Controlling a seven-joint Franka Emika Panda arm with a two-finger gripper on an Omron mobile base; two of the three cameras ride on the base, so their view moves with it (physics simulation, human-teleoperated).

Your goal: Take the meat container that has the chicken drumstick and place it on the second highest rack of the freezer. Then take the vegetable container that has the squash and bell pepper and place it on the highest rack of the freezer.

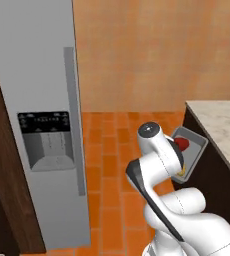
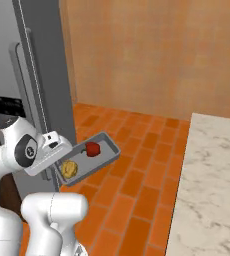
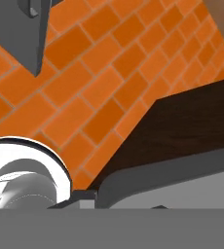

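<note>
The vegetable container [image 2: 103, 144], a shallow grey tray, hangs in the air over the orange floor with my gripper [image 2: 62, 151] shut on its near end. In it lie the red bell pepper [image 2: 92, 149] and the yellow squash [image 2: 69, 169]. From the left base view the vegetable container [image 1: 196, 146] shows past my arm, with the bell pepper [image 1: 182, 143] and a bit of the squash [image 1: 182, 171]. The grey freezer [image 1: 37, 75] stands to the left, its door shut as far as I can see. The meat container and the chicken drumstick are out of view.
A marble counter [image 2: 212, 185] on a dark base lies to the right, close to the tray's far end. The freezer's long handle [image 1: 72, 120] and black dispenser panel [image 1: 46, 140] face me. Orange tiled floor [image 2: 137, 165] spreads between freezer and counter.
</note>
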